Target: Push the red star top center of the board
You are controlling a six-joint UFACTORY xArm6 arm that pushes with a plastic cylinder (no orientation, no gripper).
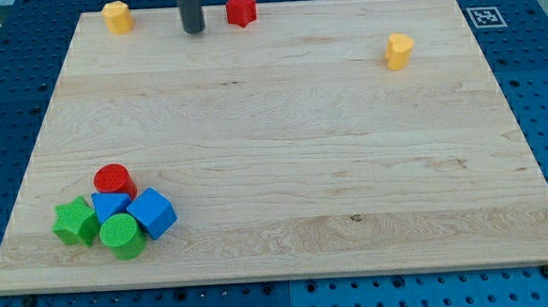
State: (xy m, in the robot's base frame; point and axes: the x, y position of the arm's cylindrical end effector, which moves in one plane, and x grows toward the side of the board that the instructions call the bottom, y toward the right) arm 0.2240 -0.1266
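Note:
The red star (240,9) sits at the view's top edge of the wooden board (282,125), a little left of centre. My tip (192,32) is the lower end of the dark rod that comes down from the view's top. It stands just left of the red star, apart from it by a small gap.
A yellow block (116,16) is at the top left and another yellow block (398,50) at the upper right. At the bottom left a cluster holds a red cylinder (114,179), a green star (75,222), a green cylinder (122,236) and two blue blocks (152,213).

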